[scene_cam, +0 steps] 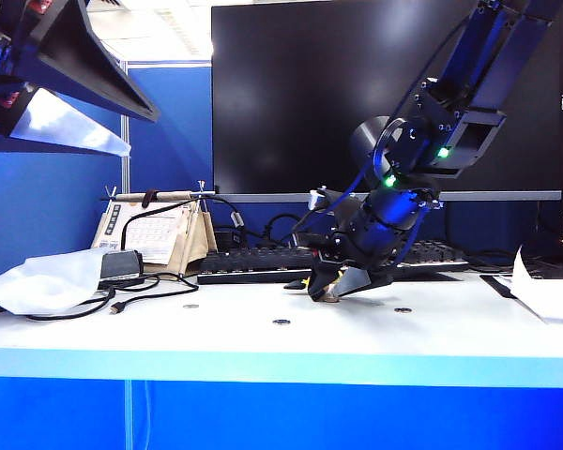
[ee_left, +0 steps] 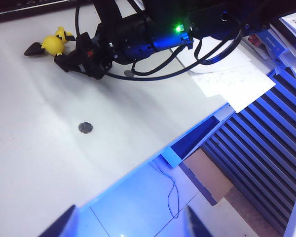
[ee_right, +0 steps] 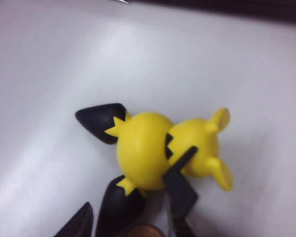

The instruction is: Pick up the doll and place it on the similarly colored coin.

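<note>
The doll [ee_right: 160,150] fills the right wrist view: a glossy bright yellow figurine lying on its side on the white table [scene_cam: 263,337], round head [ee_right: 140,150] leading, two black pointed ears [ee_right: 101,121] with jagged yellow bases, a smaller yellow body with stubby limbs, and a thin black tail across its back. A golden-brown coin [ee_right: 145,231] peeks in just below the head. The right gripper [ee_left: 71,61] is down at the table right against the doll, just in front of the keyboard [scene_cam: 253,262], its dark fingers [ee_right: 180,197] at the head and body; whether they actually pinch it, I cannot tell. The left gripper [ee_left: 128,224] hangs high above the table's front edge, jaws apart, holding nothing. A grey coin [ee_left: 85,128] lies well apart from the doll.
</note>
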You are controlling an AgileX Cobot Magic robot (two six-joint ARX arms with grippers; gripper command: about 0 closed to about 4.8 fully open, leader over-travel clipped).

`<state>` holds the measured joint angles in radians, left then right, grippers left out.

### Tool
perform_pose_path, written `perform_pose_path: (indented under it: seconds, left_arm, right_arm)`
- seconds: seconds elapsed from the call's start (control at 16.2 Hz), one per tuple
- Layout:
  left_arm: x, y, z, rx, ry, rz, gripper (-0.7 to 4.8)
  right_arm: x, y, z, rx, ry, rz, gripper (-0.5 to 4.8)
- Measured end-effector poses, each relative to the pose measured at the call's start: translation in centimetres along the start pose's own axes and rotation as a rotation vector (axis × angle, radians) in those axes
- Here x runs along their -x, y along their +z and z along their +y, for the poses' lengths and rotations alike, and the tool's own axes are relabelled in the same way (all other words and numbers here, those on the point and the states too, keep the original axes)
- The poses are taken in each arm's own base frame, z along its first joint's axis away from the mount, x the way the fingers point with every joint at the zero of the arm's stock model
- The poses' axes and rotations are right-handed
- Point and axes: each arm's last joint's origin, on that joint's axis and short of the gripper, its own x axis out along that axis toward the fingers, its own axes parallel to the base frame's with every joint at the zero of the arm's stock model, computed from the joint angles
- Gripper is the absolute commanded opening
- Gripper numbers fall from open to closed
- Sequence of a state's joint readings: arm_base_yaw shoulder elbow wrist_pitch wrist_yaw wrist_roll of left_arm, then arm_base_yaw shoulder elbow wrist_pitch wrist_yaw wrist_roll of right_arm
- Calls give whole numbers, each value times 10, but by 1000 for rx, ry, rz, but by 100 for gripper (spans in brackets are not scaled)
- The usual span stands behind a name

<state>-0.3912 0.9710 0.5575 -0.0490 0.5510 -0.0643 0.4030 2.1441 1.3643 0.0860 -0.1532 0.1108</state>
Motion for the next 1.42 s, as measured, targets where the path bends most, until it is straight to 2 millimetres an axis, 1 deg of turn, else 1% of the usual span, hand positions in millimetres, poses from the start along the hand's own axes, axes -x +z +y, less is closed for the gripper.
perform_pose_path:
  seconds: [0.43, 0.62, 0.68, 0.74, 0.8, 0.92, 0.99, 1.05, 1.11, 1.29, 1.36, 1.42]
  left_arm:
    - [0, 0, 0, 0, -3, 0, 277]
    - [0, 0, 0, 0, -3, 1, 277]
    - [0, 0, 0, -5, -3, -1, 277]
    - [4, 1, -2, -14, 4, -11, 277]
    - [11, 5, -6, -36, 39, -49, 277]
    - [23, 11, -11, -73, 99, -119, 277]
    - [30, 14, -15, -88, 130, -154, 277]
    - [42, 17, -22, -113, 168, -215, 277]
    - [55, 20, -29, -139, 195, -280, 277]
    - [83, 16, -42, -152, 296, -359, 276]
    - [92, 13, -46, -150, 336, -378, 276]
    - [100, 8, -49, -140, 383, -379, 276]
  right_arm:
    - [2, -1, 0, -32, -3, 26, 198]
    - [2, -1, 0, -39, -3, 26, 206]
    - [6, 0, 1, -41, -4, 37, 217]
    - [11, 1, 2, -43, -6, 51, 217]
    - [20, 6, 4, -34, -7, 49, 221]
    - [44, 26, 9, -5, 0, -26, 220]
    - [61, 37, 13, 12, 8, -88, 220]
    - [82, 46, 17, 30, 13, -160, 220]
    - [103, 46, 19, 36, 2, -208, 220]
    - [151, 30, 24, 41, -20, -279, 220]
    - [172, 23, 26, 39, -24, -319, 219]
    - [193, 8, 27, 9, -38, -372, 219]
